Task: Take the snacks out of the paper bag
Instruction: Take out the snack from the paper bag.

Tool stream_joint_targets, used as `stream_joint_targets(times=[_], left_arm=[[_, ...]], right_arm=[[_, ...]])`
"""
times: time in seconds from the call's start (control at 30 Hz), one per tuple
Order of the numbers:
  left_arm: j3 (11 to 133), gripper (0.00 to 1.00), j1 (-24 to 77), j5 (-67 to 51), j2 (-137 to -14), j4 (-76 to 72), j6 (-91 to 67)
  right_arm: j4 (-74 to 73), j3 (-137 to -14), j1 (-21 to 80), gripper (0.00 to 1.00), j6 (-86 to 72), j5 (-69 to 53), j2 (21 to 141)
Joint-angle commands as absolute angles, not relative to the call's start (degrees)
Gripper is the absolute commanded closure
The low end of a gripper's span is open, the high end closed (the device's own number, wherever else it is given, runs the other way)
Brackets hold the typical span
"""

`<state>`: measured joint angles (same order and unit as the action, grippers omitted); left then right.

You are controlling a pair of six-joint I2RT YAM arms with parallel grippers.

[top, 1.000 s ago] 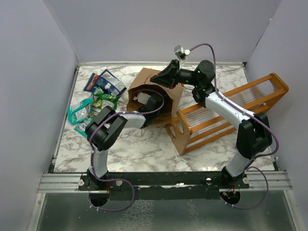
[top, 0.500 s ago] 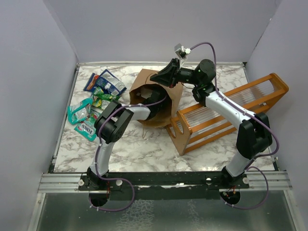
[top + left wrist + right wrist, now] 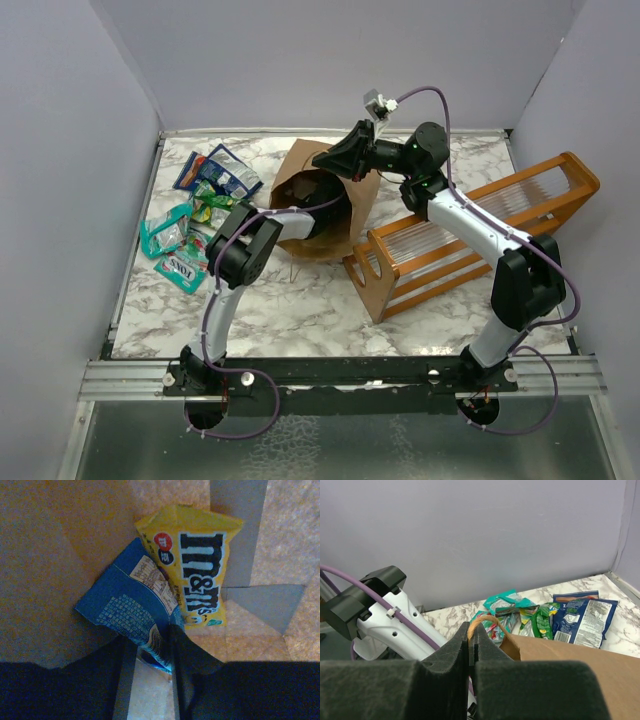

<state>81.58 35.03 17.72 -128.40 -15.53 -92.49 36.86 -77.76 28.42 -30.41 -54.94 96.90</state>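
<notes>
The brown paper bag (image 3: 357, 196) lies on its side at the back middle, mouth to the front. My right gripper (image 3: 327, 158) is shut on its twisted loop handle (image 3: 488, 621) and holds the top edge up. My left arm reaches into the bag, so the left gripper is hidden in the top view. In the left wrist view the left gripper (image 3: 150, 636) is open inside the bag, with a corner of a blue packet (image 3: 127, 607) between the fingers. A yellow M&M's packet (image 3: 197, 565) lies just beyond it. Blue (image 3: 216, 170), green (image 3: 217, 206) and teal (image 3: 166, 232) packets lie on the table to the left.
An orange wooden rack (image 3: 470, 240) with clear slats stands right of the bag, under my right arm. Another teal packet (image 3: 181, 268) lies near the left arm's elbow. Grey walls close in the marble table (image 3: 300, 300) on three sides.
My left arm has pushed further right into the bag's mouth, its elbow following. The right gripper has kept its hold on the handle; the bag has shifted slightly.
</notes>
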Motion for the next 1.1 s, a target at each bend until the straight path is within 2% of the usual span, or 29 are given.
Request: stream_joint_targets(times=[0.0, 0.1, 0.2, 0.47, 0.73, 1.07], left_arm=[[81.31, 0.72, 34.01, 17.01, -127.67, -13.75, -93.55], [79.51, 0.86, 33.30, 15.73, -126.01, -15.38, -91.98], [75.68, 0.89, 32.89, 15.18, -123.34, -18.45, -90.35], [66.78, 0.90, 33.22, 14.01, -113.58, -22.92, -85.66], [63.72, 0.90, 33.49, 14.30, -106.04, -22.66, -76.69], [53.83, 0.91, 34.01, 7.64, -92.84, -25.53, -69.74]], right_arm=[[38.44, -80.28, 28.47, 0.98, -30.51, -55.89, 95.93], [36.04, -80.51, 28.43, 0.98, -27.99, -55.23, 95.64], [33.45, -80.49, 28.48, 0.98, -24.72, -54.46, 95.22], [27.46, -80.53, 28.45, 0.98, -18.51, -50.09, 94.32], [25.67, -81.41, 28.47, 0.98, -17.69, -50.60, 95.36], [21.78, -82.78, 28.47, 0.98, -13.54, -43.98, 93.76]])
